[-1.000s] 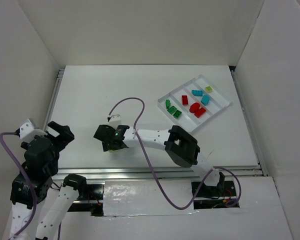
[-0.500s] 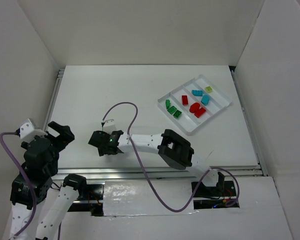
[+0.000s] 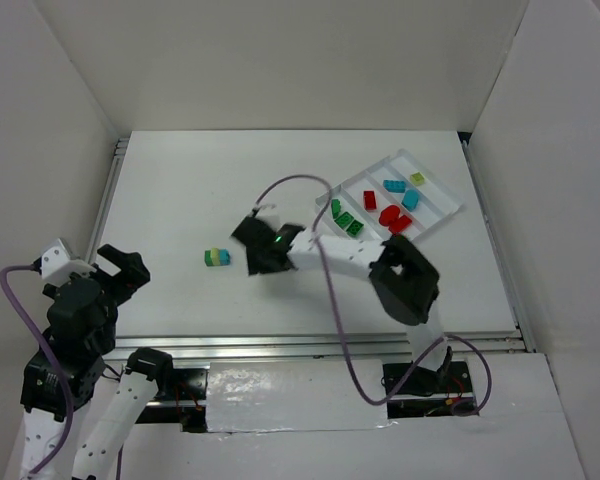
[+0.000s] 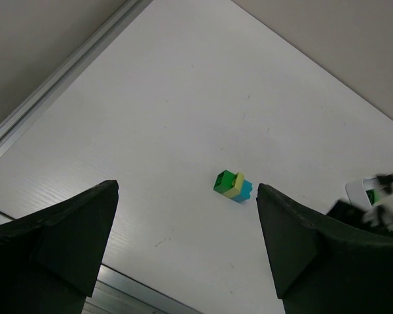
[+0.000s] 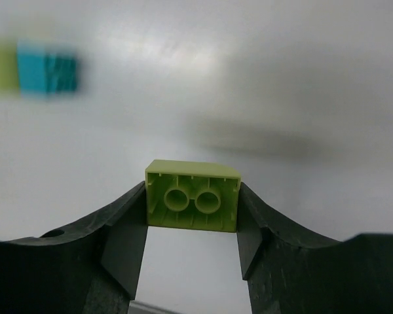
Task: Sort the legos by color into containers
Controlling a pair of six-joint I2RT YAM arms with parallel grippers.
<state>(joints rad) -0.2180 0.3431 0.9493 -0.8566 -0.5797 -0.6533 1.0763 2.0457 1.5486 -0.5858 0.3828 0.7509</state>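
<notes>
Right jaws: my right gripper [image 5: 192, 204] is narrowed onto a pale lime brick [image 5: 192, 186], pinched by its two sides, hollow underside facing the wrist camera
Right arm: reaches over the middle of the white table [image 3: 180, 190], with the gripper between the loose stack and the tray
Left jaws: my left gripper [image 4: 187, 239] stands wide apart over the near left of the table
Loose stack [image 3: 217, 258]: green, lime and cyan bricks joined in a row, lying on the table left of my right gripper, apart from it
Tray [image 3: 438, 201]: far right, set at an angle, near corner hidden by my right arm
Compartments, left to right: three green bricks [image 3: 346, 219]; three red bricks [image 3: 388, 213]; two cyan bricks [image 3: 410, 199]; one lime piece [image 3: 417, 180]
</notes>
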